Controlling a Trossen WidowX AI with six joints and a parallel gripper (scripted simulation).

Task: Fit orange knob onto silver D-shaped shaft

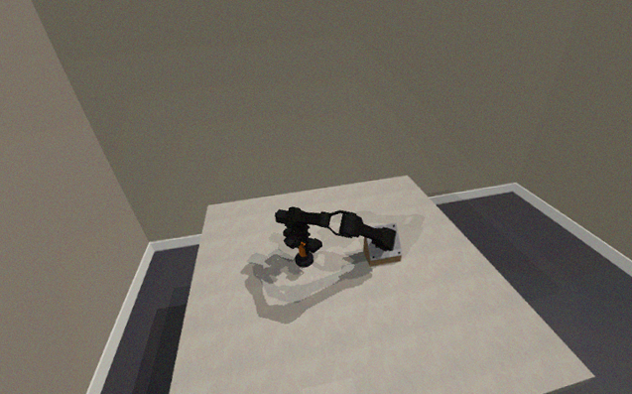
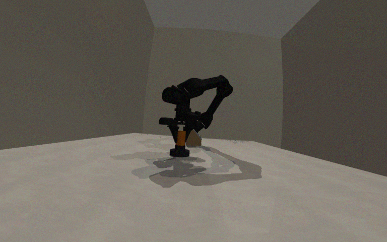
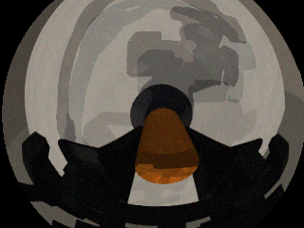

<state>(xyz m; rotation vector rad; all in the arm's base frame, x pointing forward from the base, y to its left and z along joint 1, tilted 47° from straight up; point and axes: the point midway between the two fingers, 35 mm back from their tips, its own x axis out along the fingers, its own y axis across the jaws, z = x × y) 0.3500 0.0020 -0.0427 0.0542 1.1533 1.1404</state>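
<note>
The orange knob (image 1: pixel 302 250) (image 2: pixel 181 138) (image 3: pixel 166 138) stands upright on the black round pedestal (image 1: pixel 304 261) (image 2: pixel 179 153) (image 3: pixel 140 106). In the exterior view its lower end meets the top of the pedestal's narrower upper part, with no gap that I can see. No silver shaft shows; the knob covers the place above the pedestal. The hole and the flat sides are hidden. My gripper (image 2: pixel 180 137) (image 3: pixel 162 130) points down and is shut on the knob, with one finger on each side of it.
The arm's base stands on a wooden block with a grey metal top plate (image 1: pixel 394 241), right of the pedestal in the top view. The block (image 2: pixel 194 139) also shows behind the gripper in the exterior view. Arm shadows lie across the pale table (image 1: pixel 363 335).
</note>
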